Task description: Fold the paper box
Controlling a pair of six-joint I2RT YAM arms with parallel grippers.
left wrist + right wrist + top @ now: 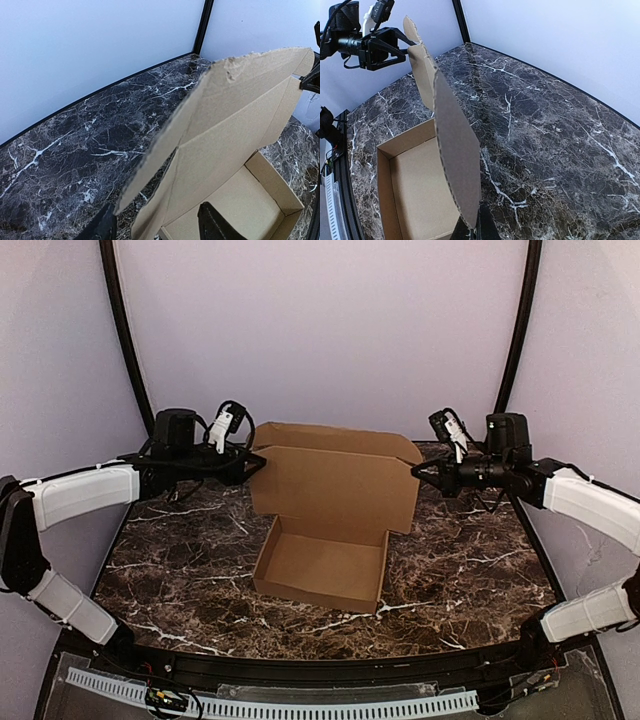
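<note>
Matte brown cardboard box (335, 490) sits mid-frame on the glossy, white-veined marble table (180, 550), its shallow tray open and lid upright. The left claw (254, 462), jaws apart, straddles the lid's ragged left flap. The right claw (420, 472) is pinched tight on the right flap.

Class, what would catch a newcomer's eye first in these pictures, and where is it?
The brown paper box sits at the middle of the dark marble table, tray formed, its big lid standing upright. The left hand and right hand reach the lid's upper corners from either side: the right pinches a side flap, the left stands open around the other.
</note>
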